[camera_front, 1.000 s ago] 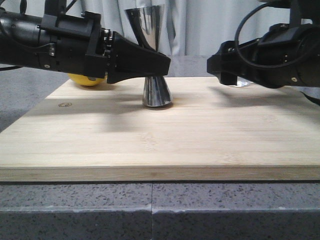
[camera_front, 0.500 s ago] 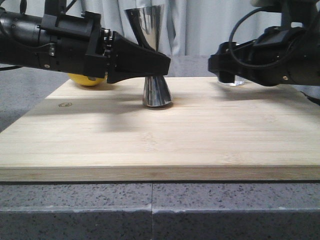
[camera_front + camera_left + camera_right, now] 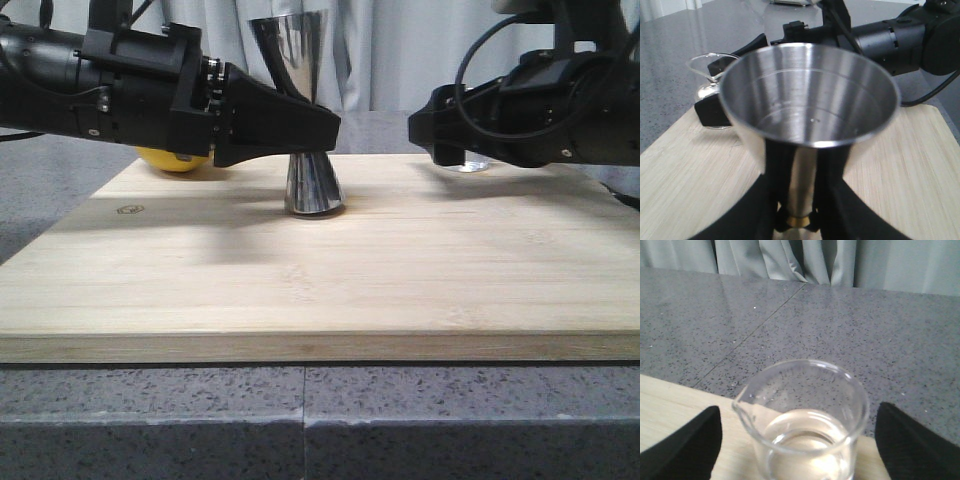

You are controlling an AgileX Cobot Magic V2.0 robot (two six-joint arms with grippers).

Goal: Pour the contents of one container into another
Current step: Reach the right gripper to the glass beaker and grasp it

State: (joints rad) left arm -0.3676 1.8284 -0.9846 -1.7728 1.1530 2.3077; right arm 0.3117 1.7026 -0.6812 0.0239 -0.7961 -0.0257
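Observation:
The steel jigger (image 3: pixel 312 185) stands upright on the wooden board (image 3: pixel 320 280), left of centre. My left gripper (image 3: pixel 318 128) is shut on its narrow waist, and its black fingers (image 3: pixel 777 170) flank the stem just above the gold band (image 3: pixel 800 220). The jigger's top cup (image 3: pixel 810 95) looks empty. Near the board's far right edge sits the clear glass beaker (image 3: pixel 805 430), holding clear liquid. My right gripper (image 3: pixel 800 445) is open around it, with a gap on each side. In the front view only the beaker's base (image 3: pixel 468 163) shows below the right gripper (image 3: pixel 445 140).
A yellow lemon-like fruit (image 3: pixel 175 160) lies on the board's far left, behind the left arm. The board rests on a grey speckled countertop (image 3: pixel 300 420), and pale curtains (image 3: pixel 805 260) hang behind. Seen from the left wrist, the right arm (image 3: pixel 890 40) reaches in behind the jigger.
The right gripper has shifted slightly left at the beaker. The left arm and the jigger have not moved.

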